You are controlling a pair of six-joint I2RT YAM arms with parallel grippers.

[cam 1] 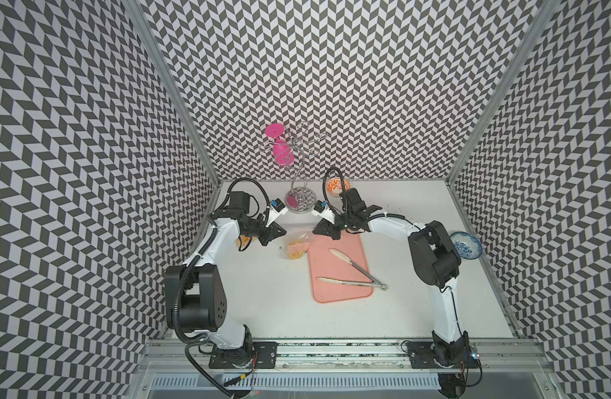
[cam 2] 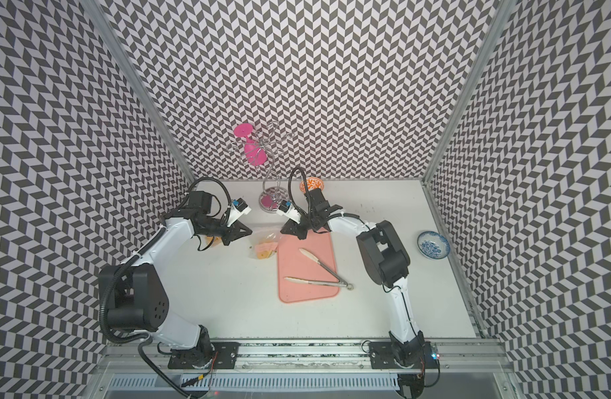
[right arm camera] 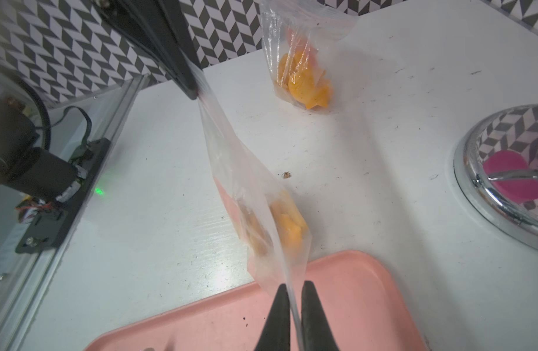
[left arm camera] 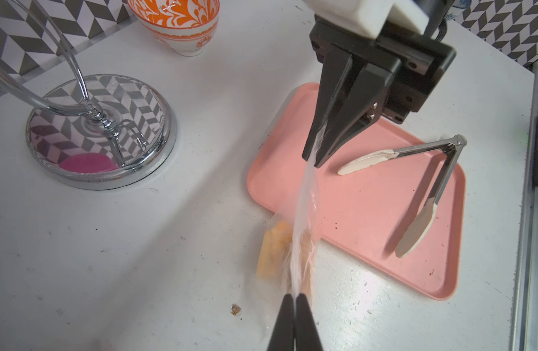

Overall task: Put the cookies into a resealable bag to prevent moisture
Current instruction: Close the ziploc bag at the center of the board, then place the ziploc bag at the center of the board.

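A clear resealable bag (left arm camera: 304, 218) hangs stretched between my two grippers just off the pink tray's far left corner. Yellow-orange cookies (right arm camera: 289, 231) lie inside its lower part, which rests on the table; they show in both top views (cam 1: 295, 250) (cam 2: 264, 250). My left gripper (left arm camera: 294, 296) is shut on one end of the bag's top edge. My right gripper (right arm camera: 293, 285) is shut on the other end, with the plastic strip pinched between its fingers. The grippers face each other (cam 1: 283, 232) (cam 1: 314, 230).
A second clear bag with orange pieces (right arm camera: 301, 76) lies by the left arm. Metal tongs (cam 1: 356, 273) rest on the pink tray (cam 1: 338, 293). A chrome glass rack (cam 1: 299, 202), orange bowl (cam 1: 335, 183) and blue bowl (cam 1: 466, 245) stand around. A crumb (left arm camera: 236, 309) lies beside the bag.
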